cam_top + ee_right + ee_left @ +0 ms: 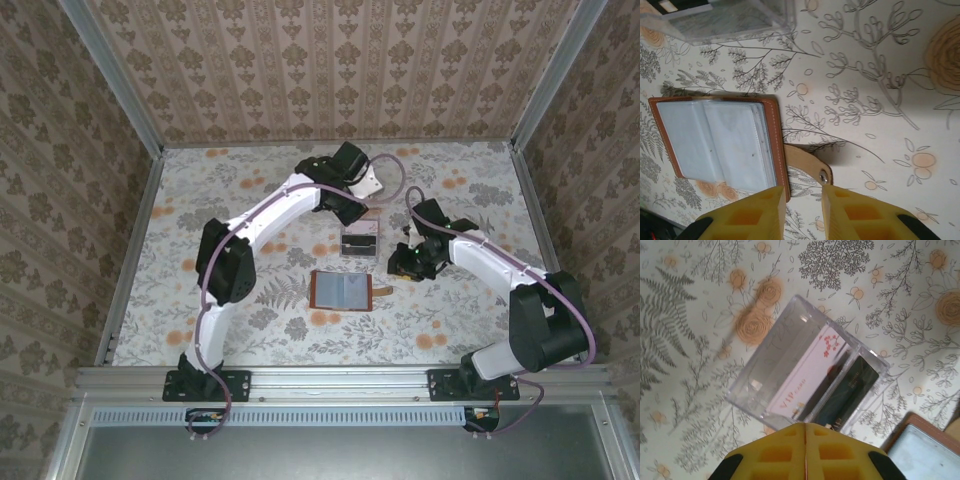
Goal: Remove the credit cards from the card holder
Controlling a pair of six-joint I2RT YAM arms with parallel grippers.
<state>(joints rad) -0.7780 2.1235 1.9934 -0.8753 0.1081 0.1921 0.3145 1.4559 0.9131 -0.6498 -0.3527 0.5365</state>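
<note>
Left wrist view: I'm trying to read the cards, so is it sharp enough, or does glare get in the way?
Left wrist: the clear tray wall is hazy with reflections; red print on the white card reads, lettering on the dark card blurs. Top external: both too small to read.

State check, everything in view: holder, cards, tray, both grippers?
card holder: lying open on the table, visible sleeves look empty
strap tab: unfastened, lying flat
credit cards: a white one and a dark one, both in the tray
clear tray: on the table, holding the cards
left gripper: shut, empty, over the tray
right gripper: open, at the strap tab, not gripping
</note>
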